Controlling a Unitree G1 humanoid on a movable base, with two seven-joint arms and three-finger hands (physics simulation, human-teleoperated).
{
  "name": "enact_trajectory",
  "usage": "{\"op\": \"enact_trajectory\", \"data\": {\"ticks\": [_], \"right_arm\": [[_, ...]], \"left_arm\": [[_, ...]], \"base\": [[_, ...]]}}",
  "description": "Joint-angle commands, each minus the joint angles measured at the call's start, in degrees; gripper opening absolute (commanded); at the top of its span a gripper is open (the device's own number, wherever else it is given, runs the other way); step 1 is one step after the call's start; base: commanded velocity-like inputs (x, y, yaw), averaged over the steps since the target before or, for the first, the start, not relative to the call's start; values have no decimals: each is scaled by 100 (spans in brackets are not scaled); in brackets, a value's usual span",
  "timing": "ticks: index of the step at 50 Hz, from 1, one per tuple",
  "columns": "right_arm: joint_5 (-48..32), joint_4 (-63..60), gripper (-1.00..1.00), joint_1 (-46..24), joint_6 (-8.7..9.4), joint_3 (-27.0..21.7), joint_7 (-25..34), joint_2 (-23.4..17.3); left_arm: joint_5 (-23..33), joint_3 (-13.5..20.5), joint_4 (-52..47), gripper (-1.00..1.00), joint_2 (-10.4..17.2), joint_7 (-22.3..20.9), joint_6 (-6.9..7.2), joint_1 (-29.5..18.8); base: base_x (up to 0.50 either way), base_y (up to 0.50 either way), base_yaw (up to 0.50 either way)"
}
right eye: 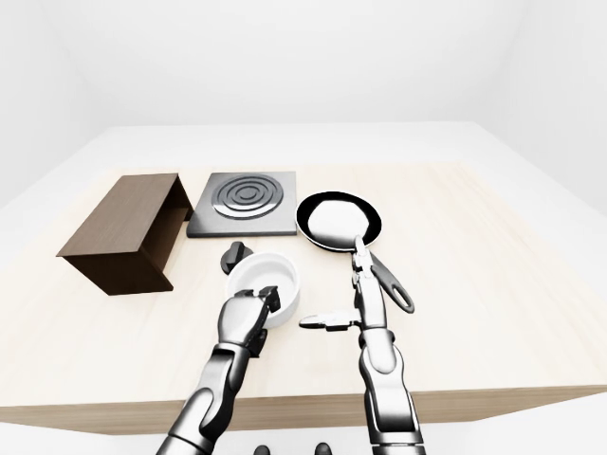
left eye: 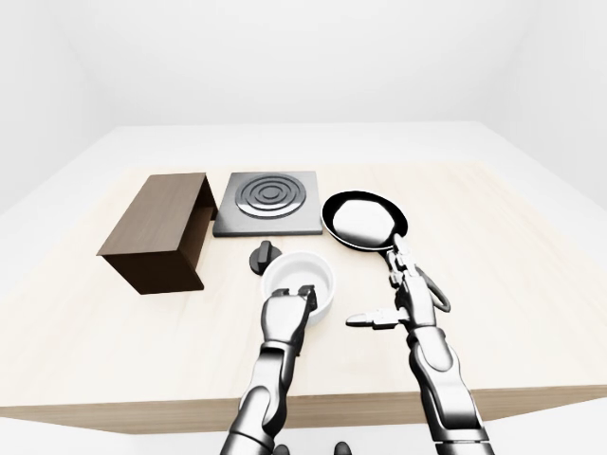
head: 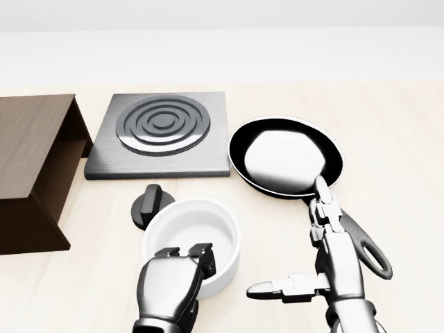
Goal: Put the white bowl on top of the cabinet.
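The white bowl [head: 191, 227] stands on the pale wooden table just below the black knob [head: 148, 202], in the lower middle of the head view. My left hand [head: 185, 256] comes up from the bottom edge with its fingers [head: 202, 251] curled over the bowl's near rim, shut on the wall. To the bowl's right my right hand [head: 297, 244] hovers open, fingers straight and thumb pointing left, holding nothing. At the left stands the dark brown cabinet [left eye: 157, 224], its open side facing right and its flat top bare.
A grey hob plate [head: 161, 132] with concentric rings lies above the bowl. A black frying pan [head: 284, 156] sits at the right, its handle [head: 366, 250] running down beside my right hand. The table's near edge [left eye: 379, 398] shows in the left-eye view.
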Motion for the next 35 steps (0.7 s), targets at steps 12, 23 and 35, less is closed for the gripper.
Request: {"op": "enact_trajectory", "data": {"ticks": [12, 23, 35], "right_arm": [[0, -38, 100, 23, 5, 8, 14, 1], [10, -28, 100, -1, 26, -6, 18, -2], [2, 37, 100, -20, -4, 11, 20, 2]], "left_arm": [[72, -83, -242, -100, 13, 102, 0, 82], [535, -255, -1837, -100, 118, -817, 0, 377], [1711, -205, -3717, -100, -59, -2326, 0, 315]], "base": [[0, 0, 0], [0, 0, 0], [0, 0, 0]]}}
